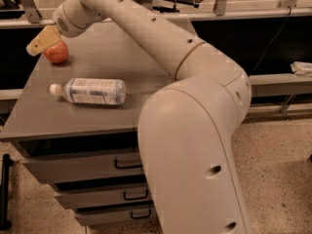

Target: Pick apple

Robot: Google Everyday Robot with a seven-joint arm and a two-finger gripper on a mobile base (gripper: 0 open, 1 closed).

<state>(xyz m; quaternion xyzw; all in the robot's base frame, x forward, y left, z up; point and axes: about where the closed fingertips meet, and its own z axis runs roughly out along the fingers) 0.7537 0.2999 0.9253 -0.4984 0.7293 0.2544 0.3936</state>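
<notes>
The apple (57,53) is small, round and red-orange, and it sits on the far left corner of the grey cabinet top (92,121). My gripper (36,46) is tan and hangs at the end of the long white arm (146,28). It sits just above and to the left of the apple, over its top-left side, touching it or very close to it. The arm reaches across the whole cabinet top from the right.
A clear plastic bottle (90,90) with a white cap lies on its side near the cabinet's front left. Drawers with dark handles (127,164) are below the top. The arm's bulky base (190,145) fills the foreground. A pale shelf rail runs behind.
</notes>
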